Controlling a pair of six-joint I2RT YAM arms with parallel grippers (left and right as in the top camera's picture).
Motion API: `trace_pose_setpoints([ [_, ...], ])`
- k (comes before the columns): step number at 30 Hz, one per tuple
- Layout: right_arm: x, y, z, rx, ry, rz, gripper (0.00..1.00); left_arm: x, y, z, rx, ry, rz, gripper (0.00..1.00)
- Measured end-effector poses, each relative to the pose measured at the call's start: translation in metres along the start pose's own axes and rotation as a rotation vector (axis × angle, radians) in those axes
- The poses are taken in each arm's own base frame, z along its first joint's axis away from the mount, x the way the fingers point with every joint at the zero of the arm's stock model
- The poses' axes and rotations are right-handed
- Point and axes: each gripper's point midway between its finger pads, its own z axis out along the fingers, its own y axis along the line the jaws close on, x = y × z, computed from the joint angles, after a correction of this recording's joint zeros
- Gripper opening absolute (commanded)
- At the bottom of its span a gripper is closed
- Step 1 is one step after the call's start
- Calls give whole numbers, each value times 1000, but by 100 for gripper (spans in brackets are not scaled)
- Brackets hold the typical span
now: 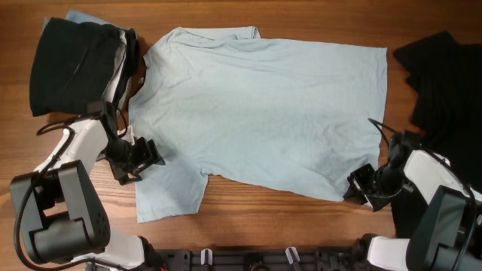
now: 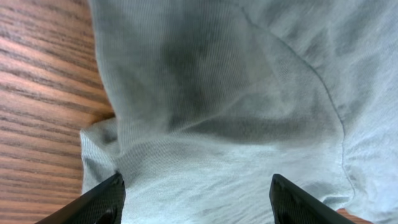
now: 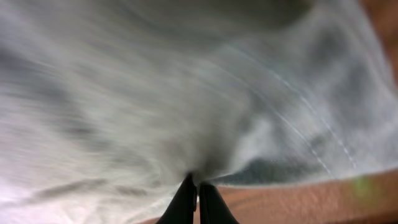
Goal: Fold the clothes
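Observation:
A large pale light-blue T-shirt (image 1: 256,105) lies spread flat on the wooden table, neck at the far left, hem to the right. My left gripper (image 1: 149,156) is open at the shirt's near sleeve; in the left wrist view its fingers (image 2: 196,199) straddle bunched blue fabric (image 2: 217,124). My right gripper (image 1: 355,184) is shut on the shirt's near right hem corner; the right wrist view shows the fingers (image 3: 198,199) pinching blue cloth (image 3: 186,93), blurred. A black and grey garment pile (image 1: 75,64) lies at the far left. Another black garment (image 1: 444,75) lies at the right.
The table's wood (image 1: 271,218) shows along the near edge in front of the shirt. The black garment at the right reaches down beside my right arm (image 1: 433,188). The left pile touches the shirt's collar side.

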Motion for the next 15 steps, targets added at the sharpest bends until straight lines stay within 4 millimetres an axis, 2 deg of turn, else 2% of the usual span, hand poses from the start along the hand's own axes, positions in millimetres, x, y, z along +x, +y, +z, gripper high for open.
trace_pose_setpoints([
  [4,-11,5,-4,-4,-41,-50,4,-1,0,0,0,-3,6,86],
  [8,-20,10,-9,-2,-77,-109,4,-2,0,0,1,-8,6,81],
  [10,-24,13,-12,-3,-93,-133,4,-1,0,0,1,-6,6,72],
  [15,-27,14,-14,-1,-107,-170,4,0,2,6,-7,-10,9,31],
])
